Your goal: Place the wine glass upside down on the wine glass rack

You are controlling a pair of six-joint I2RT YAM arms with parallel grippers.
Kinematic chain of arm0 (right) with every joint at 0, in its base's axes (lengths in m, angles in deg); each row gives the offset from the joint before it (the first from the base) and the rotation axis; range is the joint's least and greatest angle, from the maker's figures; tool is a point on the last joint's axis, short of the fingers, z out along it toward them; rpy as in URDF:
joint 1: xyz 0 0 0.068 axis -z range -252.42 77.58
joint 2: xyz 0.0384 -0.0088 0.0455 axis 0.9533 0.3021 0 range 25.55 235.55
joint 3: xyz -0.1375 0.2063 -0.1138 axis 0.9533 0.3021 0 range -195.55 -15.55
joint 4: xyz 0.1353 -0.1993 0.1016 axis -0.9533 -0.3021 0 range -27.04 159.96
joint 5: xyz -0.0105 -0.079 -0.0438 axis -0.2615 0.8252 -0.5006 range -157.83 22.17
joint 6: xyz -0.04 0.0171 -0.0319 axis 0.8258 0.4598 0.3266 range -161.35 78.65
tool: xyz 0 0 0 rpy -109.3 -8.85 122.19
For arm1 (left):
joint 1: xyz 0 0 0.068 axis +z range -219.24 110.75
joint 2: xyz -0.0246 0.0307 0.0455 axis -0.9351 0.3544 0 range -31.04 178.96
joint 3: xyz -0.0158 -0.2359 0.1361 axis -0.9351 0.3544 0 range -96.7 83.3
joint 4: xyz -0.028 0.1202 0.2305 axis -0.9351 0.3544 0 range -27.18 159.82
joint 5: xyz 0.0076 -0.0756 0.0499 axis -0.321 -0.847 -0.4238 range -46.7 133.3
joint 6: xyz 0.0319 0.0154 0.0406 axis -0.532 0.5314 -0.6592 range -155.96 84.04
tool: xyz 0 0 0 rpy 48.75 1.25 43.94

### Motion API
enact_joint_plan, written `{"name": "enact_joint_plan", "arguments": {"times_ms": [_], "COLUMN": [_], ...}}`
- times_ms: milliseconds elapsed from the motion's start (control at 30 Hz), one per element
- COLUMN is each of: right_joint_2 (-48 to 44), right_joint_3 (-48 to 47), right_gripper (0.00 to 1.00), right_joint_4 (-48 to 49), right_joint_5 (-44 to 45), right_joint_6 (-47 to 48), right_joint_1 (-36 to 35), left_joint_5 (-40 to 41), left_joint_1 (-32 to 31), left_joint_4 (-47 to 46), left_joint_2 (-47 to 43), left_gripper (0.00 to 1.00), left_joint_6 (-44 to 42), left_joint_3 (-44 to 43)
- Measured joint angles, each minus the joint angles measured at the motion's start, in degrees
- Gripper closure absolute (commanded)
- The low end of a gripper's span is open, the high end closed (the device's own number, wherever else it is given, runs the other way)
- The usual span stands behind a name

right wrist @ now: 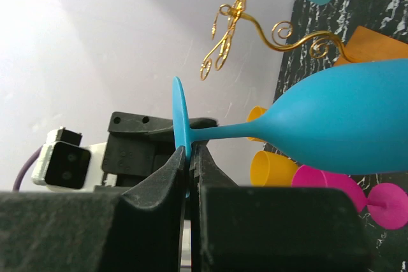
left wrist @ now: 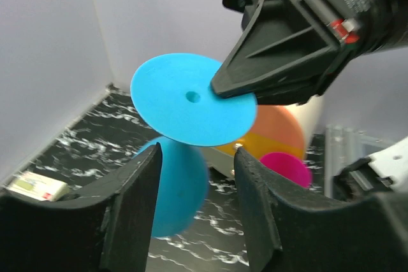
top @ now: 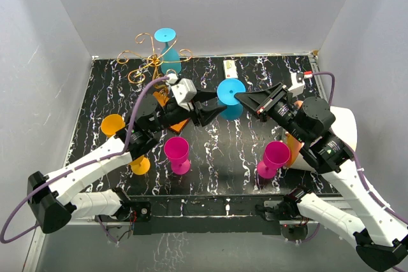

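Note:
A blue wine glass (top: 230, 92) hangs over the middle of the table, with its foot disc (left wrist: 191, 100) uppermost and its bowl (left wrist: 175, 186) below. My right gripper (right wrist: 189, 157) is shut on the rim of that disc (right wrist: 180, 125). My left gripper (left wrist: 194, 202) is open, with its fingers (left wrist: 127, 208) near the stem and a gap showing beside it. The wine glass rack (top: 153, 62), a gold wire tree, stands at the back left. Its orange-brown base (right wrist: 376, 42) is partly hidden by my left arm.
Another blue glass (top: 167, 49) hangs upside down on the rack. Two pink glasses (top: 177, 154) (top: 274, 157) stand near the front. Orange glasses (top: 113, 123) (top: 139, 165) stand at the left. A small white box (top: 231, 68) lies near the back wall. White walls close in three sides.

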Motion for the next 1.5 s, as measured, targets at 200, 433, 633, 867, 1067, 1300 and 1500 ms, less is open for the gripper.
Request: {"name": "enact_joint_plan", "arguments": {"times_ms": [200,433,633,867,1067,1300,1500], "right_joint_2": [-1.22,-1.90,-1.97,-1.92,-1.86,-0.44,1.55], "right_joint_3": [2.75,3.96,4.26,4.74,4.74,5.11,5.70], "right_gripper": [1.00,1.00,1.00,1.00,1.00,1.00,1.00], "right_joint_4": [0.09,0.13,1.88,3.37,4.79,6.03,7.04], "right_joint_5": [2.10,2.38,0.26,-2.45,-3.85,-4.90,-5.84], "right_joint_6": [-0.02,0.42,1.68,2.99,3.30,3.85,4.07], "right_joint_1": [0.04,0.04,0.04,0.02,0.02,0.02,0.02], "left_joint_5": [3.34,11.58,14.01,11.26,5.40,-1.03,-3.89], "left_joint_1": [-0.02,-0.02,-0.02,1.53,6.01,9.03,9.07], "left_joint_4": [7.17,18.84,27.54,30.12,27.58,23.71,23.43], "left_joint_2": [-5.90,-7.48,-2.75,0.00,0.26,1.33,1.75], "left_gripper": [0.40,0.29,0.28,0.36,0.54,0.58,0.70], "left_joint_6": [12.41,30.88,40.76,48.81,55.08,60.19,60.85], "left_joint_3": [0.02,-4.35,-12.61,-14.58,-13.33,-10.82,-10.82]}}
